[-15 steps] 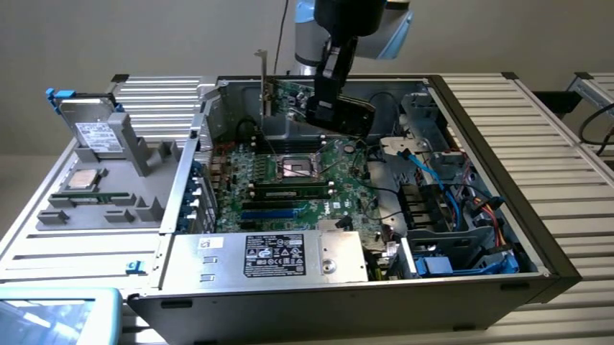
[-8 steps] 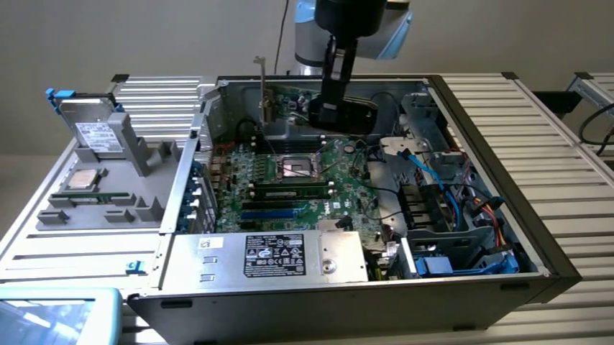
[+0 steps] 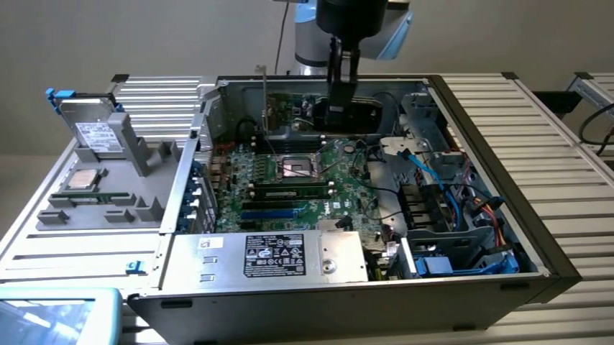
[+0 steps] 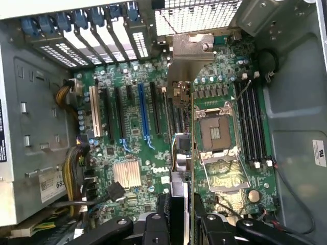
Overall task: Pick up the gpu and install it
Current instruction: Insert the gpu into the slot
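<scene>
**GPU clamped edge-on over the board: misalignment is the main risk**

The jaws of the black two-finger gripper (image 4: pixel 180 225) are part-way closed and clamped on the gpu (image 4: pixel 182 148), a thin green circuit card with a silver metal bracket at one end. They hold nothing else.

In the exterior view, the gripper (image 3: pixel 338 115) and the card (image 3: pixel 290 115) are at upper centre of the frame. Both are above the open grey metal computer case (image 3: pixel 346 302), which sits on the ribbed aluminium desk (image 3: pixel 556 122).

The card stands upright on edge over the green motherboard (image 4: pixel 133 117). It runs parallel to the long expansion slots, between the blue slot (image 4: pixel 144 115) and the square silver CPU socket (image 4: pixel 214 132). The bracket end faces the case's rear slot openings. The contact edge has not reached a slot.

Risks, as I judge them:
- **Off line with the slot:** the edge would land on the slot rim or on small parts, and a push would then flex or scrape the board.
- **Bracket catching the rear wall:** the card would cock, with one end down and the other up.
- **Grip far from the bracket end:** the card could pivot or slip in the jaws under load.
- **Open CPU socket just beside the card:** sideways drift could hit it.

How the card looks: very thin seen edge-on, rigid and flat, with some shiny metal mid-length and a wide bracket. The cooler face is hard to make out.
</scene>
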`<action>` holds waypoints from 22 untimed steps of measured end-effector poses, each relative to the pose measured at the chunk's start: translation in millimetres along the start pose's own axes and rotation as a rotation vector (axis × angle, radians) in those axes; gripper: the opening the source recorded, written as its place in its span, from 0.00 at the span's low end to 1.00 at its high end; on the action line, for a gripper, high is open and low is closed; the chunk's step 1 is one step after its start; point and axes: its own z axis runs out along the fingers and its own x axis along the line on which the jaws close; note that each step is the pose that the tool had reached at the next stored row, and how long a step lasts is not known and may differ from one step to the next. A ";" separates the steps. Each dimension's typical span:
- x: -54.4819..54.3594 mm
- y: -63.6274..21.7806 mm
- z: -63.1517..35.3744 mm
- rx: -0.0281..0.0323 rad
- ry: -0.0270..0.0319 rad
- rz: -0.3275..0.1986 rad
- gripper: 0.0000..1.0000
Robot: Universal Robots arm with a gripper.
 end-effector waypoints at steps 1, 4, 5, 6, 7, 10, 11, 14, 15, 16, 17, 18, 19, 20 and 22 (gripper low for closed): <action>0.0 0.0 0.1 0.0010 0.0050 -0.011 0.28; 0.0 0.0 0.4 0.0036 0.0202 -0.049 0.28; 0.0 0.0 0.5 0.0045 0.0265 -0.059 0.28; 0.0 0.1 0.5 0.0056 0.0330 -0.067 0.28; 0.0 0.1 0.6 0.0061 0.0368 -0.070 0.28; 0.0 0.1 0.5 0.0061 0.0369 -0.070 0.28; 0.0 0.1 0.5 0.0060 0.0369 -0.070 0.28; 0.1 0.9 0.6 0.0063 0.0369 -0.070 0.28; 0.2 2.2 0.7 0.0068 0.0369 -0.070 0.28; 0.4 3.7 0.8 0.0072 0.0368 -0.070 0.28; 0.7 5.5 0.9 0.0077 0.0365 -0.070 0.28; 0.9 7.0 1.1 0.0082 0.0362 -0.070 0.28; 1.0 8.0 1.2 0.0095 0.0363 -0.070 0.28; 1.2 9.0 1.4 0.0128 0.0355 -0.070 0.28; 1.7 12.3 2.1 0.0162 0.0324 -0.070 0.28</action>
